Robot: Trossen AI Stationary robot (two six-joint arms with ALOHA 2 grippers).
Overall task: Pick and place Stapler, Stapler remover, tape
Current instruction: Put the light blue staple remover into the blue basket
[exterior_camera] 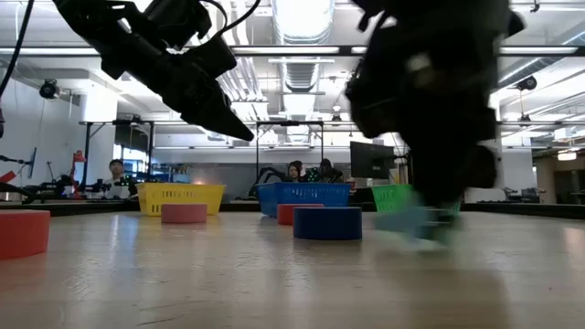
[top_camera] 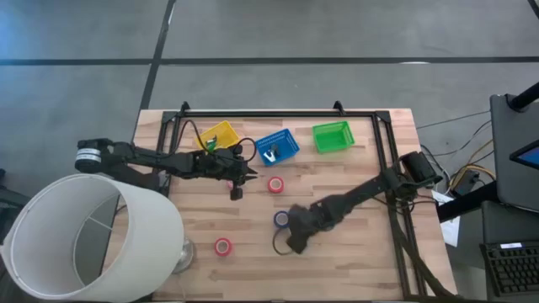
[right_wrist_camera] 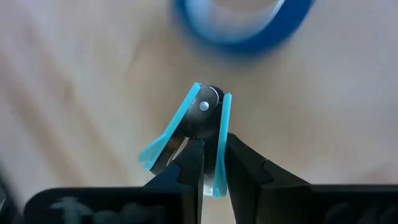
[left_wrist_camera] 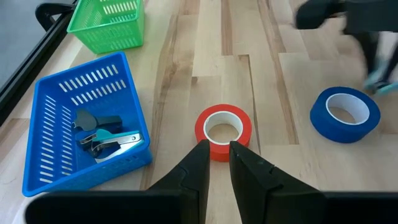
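1. Ceiling strip lights [exterior_camera: 297,18] in the low view glare white, and the room is evenly bright.
2. The right gripper [exterior_camera: 430,224] smears with motion blur there.
3. In the right wrist view the blue tape [right_wrist_camera: 239,25] is soft and out of focus.
4. The left wrist view is crisp; the table [left_wrist_camera: 280,186] shows only faint shadows.

Three baskets are sitting along the table's far side: one yellow basket [top_camera: 218,134], one blue basket [top_camera: 278,146] and one green basket [top_camera: 332,137]. Four tape rolls are lying on the wood: three red rolls, plus one blue roll [top_camera: 280,219]. Two staple removers are showing: a dark remover [left_wrist_camera: 99,131] in the blue basket and a light-blue remover [right_wrist_camera: 199,127].
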